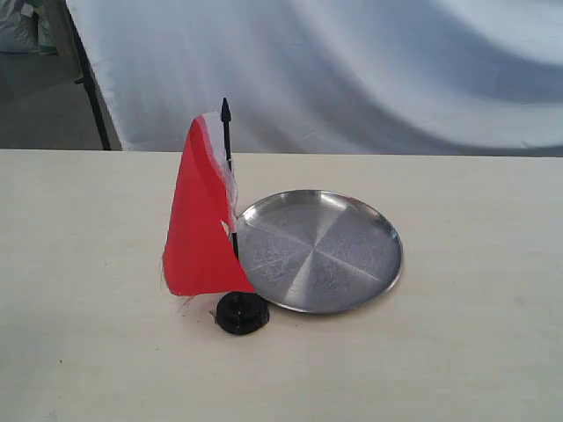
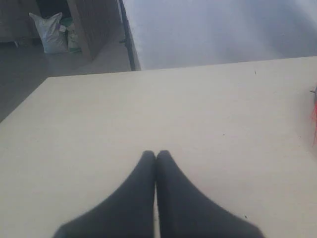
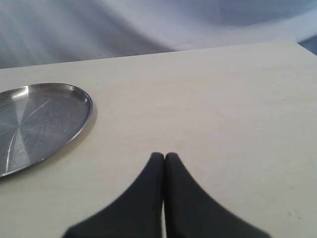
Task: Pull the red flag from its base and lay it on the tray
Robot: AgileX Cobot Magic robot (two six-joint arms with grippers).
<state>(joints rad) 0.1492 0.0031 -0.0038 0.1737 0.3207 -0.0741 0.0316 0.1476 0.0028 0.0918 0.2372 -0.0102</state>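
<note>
Exterior view first. The red flag (image 1: 195,233) stands upright, its black stick (image 1: 227,132) seated in the base (image 1: 241,313) and its cloth hanging down to the left. The base sits on the worktop (image 1: 88,360) right at the near-left rim of the tray (image 1: 321,251); I can't tell whether the two touch. The tray is bare, so by my reading nothing of the job is done yet. Having the base that close looks deliberate, since it leaves only a short carry once the stick is free. Neither of my arms shows here, so both are held back from the things.

Over to the left wrist view. My left end effector (image 2: 155,154) has its fingers pressed together with nothing between them. It's poised low over plain worktop and points toward the far edge. A sliver of red at the picture's border is the flag (image 2: 314,116), well apart from me.

Now the right wrist view. My right end effector (image 3: 164,156) is also pressed together and empty, in the same low, level pose. The tray (image 3: 39,124) lies near, ahead and off to one side. The flag isn't in this picture.

My call is that both end effectors must spread before anything else. Then one steadies the base while the other takes the stick and draws it straight up.
</note>
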